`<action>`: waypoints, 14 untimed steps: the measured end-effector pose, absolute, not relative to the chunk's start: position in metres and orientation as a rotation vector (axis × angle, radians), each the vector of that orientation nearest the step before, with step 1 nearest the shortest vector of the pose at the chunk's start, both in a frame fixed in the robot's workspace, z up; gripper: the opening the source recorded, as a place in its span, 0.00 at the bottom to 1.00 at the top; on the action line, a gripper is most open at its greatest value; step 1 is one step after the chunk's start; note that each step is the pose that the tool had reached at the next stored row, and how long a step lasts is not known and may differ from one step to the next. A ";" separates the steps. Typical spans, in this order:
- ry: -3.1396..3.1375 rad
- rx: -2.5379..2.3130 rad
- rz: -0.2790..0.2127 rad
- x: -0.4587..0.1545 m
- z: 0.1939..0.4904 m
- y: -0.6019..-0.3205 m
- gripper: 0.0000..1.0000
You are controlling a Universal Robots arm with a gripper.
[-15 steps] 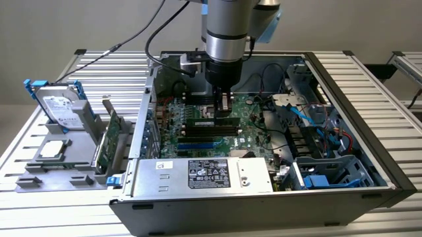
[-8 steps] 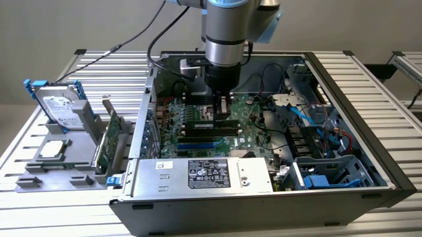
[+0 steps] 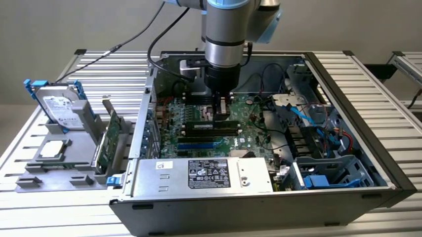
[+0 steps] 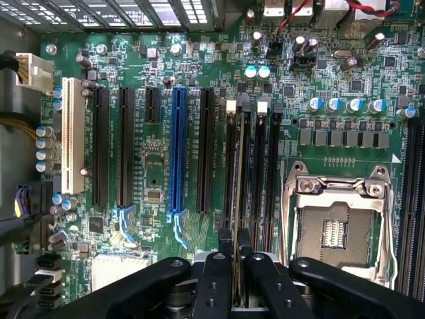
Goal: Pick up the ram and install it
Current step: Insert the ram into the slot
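Observation:
In the wrist view the ram (image 4: pixel 238 166) shows edge-on as a thin strip, standing on its edge along one of the black memory slots (image 4: pixel 273 166) of the green motherboard (image 4: pixel 153 173). My gripper (image 4: pixel 236 256) is shut on the ram's near end, one black finger on each side. In the exterior view the gripper (image 3: pixel 222 114) reaches straight down into the open computer case (image 3: pixel 369 148), and the ram (image 3: pixel 211 125) lies right under its tips at the slots. Whether the stick is pressed fully home in the slot I cannot tell.
An open CPU socket (image 4: pixel 335 229) sits beside the memory slots, and a blue expansion slot (image 4: pixel 177 153) is on their other side. The power supply (image 3: pixel 204 174) fills the case front. At the exterior view's left a grey fixture (image 3: pixel 59 170) holds a hard drive (image 3: pixel 58 106) and an upright green card (image 3: pixel 108 140).

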State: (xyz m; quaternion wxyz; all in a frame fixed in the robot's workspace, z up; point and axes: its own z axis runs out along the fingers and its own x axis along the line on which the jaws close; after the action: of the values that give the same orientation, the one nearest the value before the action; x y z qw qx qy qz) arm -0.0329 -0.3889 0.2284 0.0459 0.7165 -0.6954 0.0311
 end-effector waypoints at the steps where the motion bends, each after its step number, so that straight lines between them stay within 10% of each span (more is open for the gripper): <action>1: -2.122 2.187 0.094 -0.033 0.228 -0.389 0.14; 14: -2.108 2.192 0.089 -0.033 0.228 -0.390 0.14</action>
State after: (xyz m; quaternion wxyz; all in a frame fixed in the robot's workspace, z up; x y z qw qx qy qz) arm -0.0329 -0.3900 0.2281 0.0493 0.7196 -0.6920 0.0292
